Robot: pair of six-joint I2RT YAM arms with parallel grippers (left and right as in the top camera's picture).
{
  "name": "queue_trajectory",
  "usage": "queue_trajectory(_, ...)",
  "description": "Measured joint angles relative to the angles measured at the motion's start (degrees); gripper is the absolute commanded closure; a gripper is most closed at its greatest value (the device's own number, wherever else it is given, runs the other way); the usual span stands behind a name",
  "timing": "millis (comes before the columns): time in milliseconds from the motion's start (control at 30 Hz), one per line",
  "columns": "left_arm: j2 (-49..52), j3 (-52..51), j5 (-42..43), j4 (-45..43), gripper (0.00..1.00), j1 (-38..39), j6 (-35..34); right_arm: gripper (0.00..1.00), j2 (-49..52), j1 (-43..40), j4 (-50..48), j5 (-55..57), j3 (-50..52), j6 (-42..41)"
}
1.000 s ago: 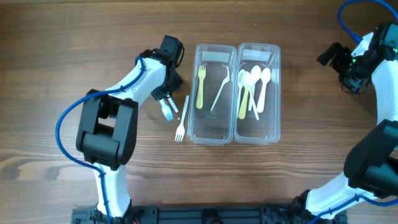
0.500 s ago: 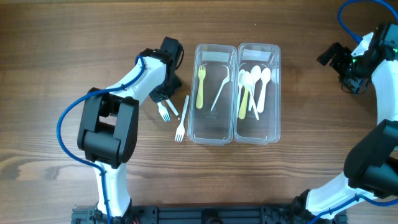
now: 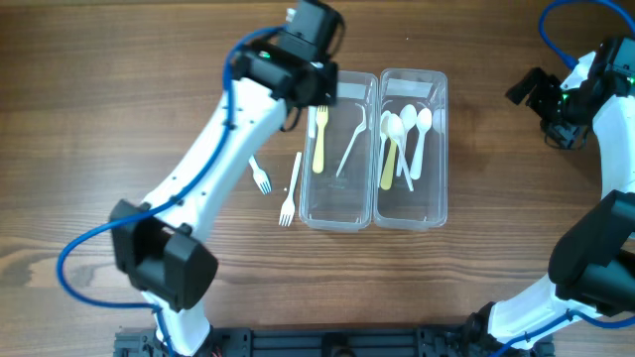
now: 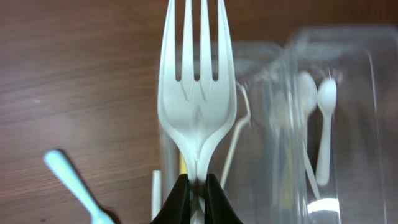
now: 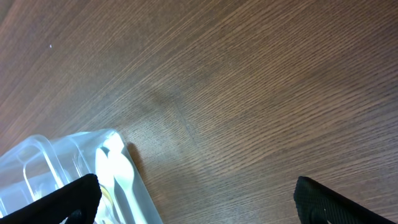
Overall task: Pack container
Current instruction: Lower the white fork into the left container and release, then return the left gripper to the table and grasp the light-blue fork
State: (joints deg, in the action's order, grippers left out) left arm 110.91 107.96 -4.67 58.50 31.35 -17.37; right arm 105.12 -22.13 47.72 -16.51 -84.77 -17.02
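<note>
The clear two-trough container (image 3: pixel 437 213) lies at the table's middle. Its left trough holds a yellow fork (image 3: pixel 319 144) and a white utensil (image 3: pixel 349 144). Its right trough holds several spoons (image 3: pixel 405 134). My left gripper (image 3: pixel 316 94) hangs over the far end of the left trough. In the left wrist view it (image 4: pixel 198 186) is shut on the neck of a white fork (image 4: pixel 196 93), tines pointing away, with the container (image 4: pixel 348 74) to the right. My right gripper (image 3: pixel 546 99) is open and empty at the far right; its wrist view (image 5: pixel 199 205) shows the container's corner (image 5: pixel 62 155).
A small light-blue fork (image 3: pixel 260 177) and a white fork (image 3: pixel 289 188) lie on the wood left of the container. The light-blue handle also shows in the left wrist view (image 4: pixel 68 180). A blue cable loops over the left arm (image 3: pixel 198 169).
My left arm has swung from the loose forks left of the container up to the far end of the left trough. The right arm has not moved.
</note>
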Motion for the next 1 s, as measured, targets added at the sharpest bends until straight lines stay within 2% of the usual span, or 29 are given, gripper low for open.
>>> queue_trajectory(100, 4.2, -0.4, 2.0, 0.4, 0.96, 2.9, 3.5, 0.00, 0.0, 0.0, 0.0, 0.0, 0.0, 0.0)
queue_trajectory(167, 6.6, -0.8, 2.7, 0.6, 0.88, 4.2, 4.6, 0.00, 0.0, 0.0, 0.0, 0.0, 0.0, 0.0)
queue_trajectory(200, 7.6, -0.9, 2.9, 0.6, 0.82, 4.6, 5.1, 0.00, 0.0, 0.0, 0.0, 0.0, 0.0, 0.0)
queue_trajectory(233, 8.8, -0.9, 3.1, 0.6, 0.68, 4.9, 5.6, 0.00, 0.0, 0.0, 0.0, 0.0, 0.0, 0.0)
queue_trajectory(300, 9.5, -1.0, 3.1, 0.6, 0.64, 4.8, 6.0, 0.00, 0.0, 0.0, 0.0, 0.0, 0.0, 0.0)
queue_trajectory(367, 9.4, -1.0, 2.7, 0.7, 0.47, 4.3, 6.3, 0.00, 0.0, 0.0, 0.0, 0.0, 0.0, 0.0)
queue_trajectory(433, 9.2, -1.0, 2.4, 1.6, 0.37, 3.5, 6.4, 0.01, 0.0, 0.0, 0.0, 0.0, 0.0, 0.0)
queue_trajectory(533, 7.1, -0.7, 2.1, 2.6, 0.37, 1.7, 5.9, 0.00, 0.0, 0.0, -0.1, 0.0, 0.0, 0.0)
queue_trajectory(633, 2.8, 0.3, 0.3, 5.6, 0.36, -1.4, 1.9, 0.00, 0.0, 0.0, -0.1, 0.0, 0.0, 0.0)
queue_trajectory(767, -0.5, 0.2, -2.4, 13.1, 0.36, -9.5, -9.7, 0.00, 0.0, 0.0, -0.2, 0.0, 0.0, 0.0)
queue_trajectory(833, -0.1, -3.9, -3.0, 12.8, 0.37, -13.4, -16.0, 0.00, 0.0, 0.0, -0.2, 0.0, 0.0, 0.0)
queue_trajectory(900, 0.7, -10.8, -2.5, 8.9, 0.41, -15.7, -21.2, 0.01, 0.0, 0.0, -0.2, 0.0, 0.0, 0.0)
queue_trajectory(1000, 3.0, -20.4, -1.5, 2.2, 0.46, -17.1, -25.9, 0.00, 0.0, 0.0, -0.3, 0.0, 0.0, 0.0)
